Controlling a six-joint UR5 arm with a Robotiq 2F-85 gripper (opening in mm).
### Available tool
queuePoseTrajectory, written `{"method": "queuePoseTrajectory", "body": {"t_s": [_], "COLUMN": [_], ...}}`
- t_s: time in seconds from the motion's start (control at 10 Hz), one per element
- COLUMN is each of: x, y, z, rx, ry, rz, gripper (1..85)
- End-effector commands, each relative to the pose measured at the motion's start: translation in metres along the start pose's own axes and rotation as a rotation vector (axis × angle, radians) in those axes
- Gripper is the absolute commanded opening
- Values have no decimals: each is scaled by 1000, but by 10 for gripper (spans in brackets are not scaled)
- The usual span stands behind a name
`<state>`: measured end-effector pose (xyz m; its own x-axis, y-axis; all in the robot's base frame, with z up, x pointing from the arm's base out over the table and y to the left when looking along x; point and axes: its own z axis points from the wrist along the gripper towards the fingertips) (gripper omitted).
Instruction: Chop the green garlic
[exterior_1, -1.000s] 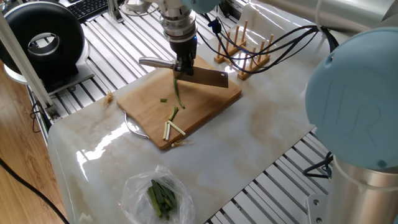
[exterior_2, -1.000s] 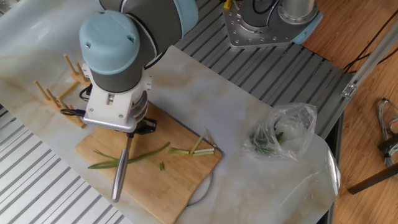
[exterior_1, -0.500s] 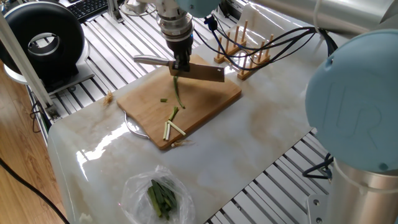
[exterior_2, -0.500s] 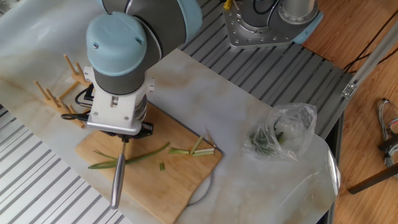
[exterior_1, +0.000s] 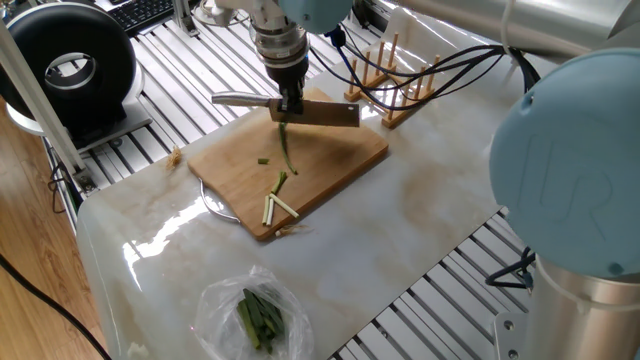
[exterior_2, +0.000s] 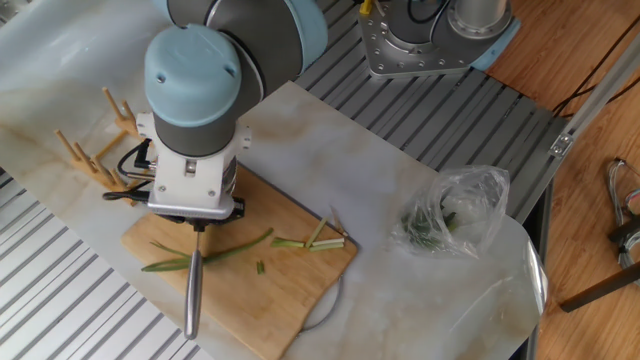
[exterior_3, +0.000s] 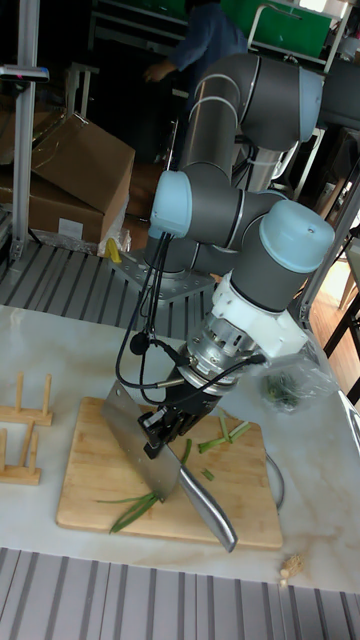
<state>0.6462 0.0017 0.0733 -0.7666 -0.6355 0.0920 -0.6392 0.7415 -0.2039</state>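
The black two-finger claw (exterior_1: 291, 104) is clamped on a steel-handled cleaver with a broad rectangular blade (exterior_1: 322, 114), holding it above the pale bamboo cutting board (exterior_1: 345, 160) on the white marble surface (exterior_1: 420, 220). The thin green garlic stalk (exterior_2: 215, 254) lies across the board under the blade, with short white and green cut sticks (exterior_1: 276, 207) near the board's front edge.

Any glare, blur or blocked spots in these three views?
One fixed view: window glare on the glossy marble tabletop, and an out-of-focus blue arm joint fills the right. Other fixed view: the arm hides the claw; the clear plastic bag glints. Tall fixed view: dim, cluttered background, with the steel cleaver sharp.
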Motion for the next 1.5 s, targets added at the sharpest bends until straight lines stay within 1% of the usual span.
{"method": "queuePoseTrajectory", "body": {"t_s": [0.0, 0.2, 0.4, 0.6, 0.9, 1.4], "x": [-3, -3, -2, 3, 13, 23], "y": [-2, -4, -4, -5, -4, -1], "z": [1, 2, 4, 5, 5, 3], "rx": [9, 21, 20, 25, 19, 7], "ry": [-10, -7, -1, 19, 57, 98], "rz": [-27, -37, -39, -40, -42, -44], "gripper": [13, 13, 13, 13, 13, 13]}}
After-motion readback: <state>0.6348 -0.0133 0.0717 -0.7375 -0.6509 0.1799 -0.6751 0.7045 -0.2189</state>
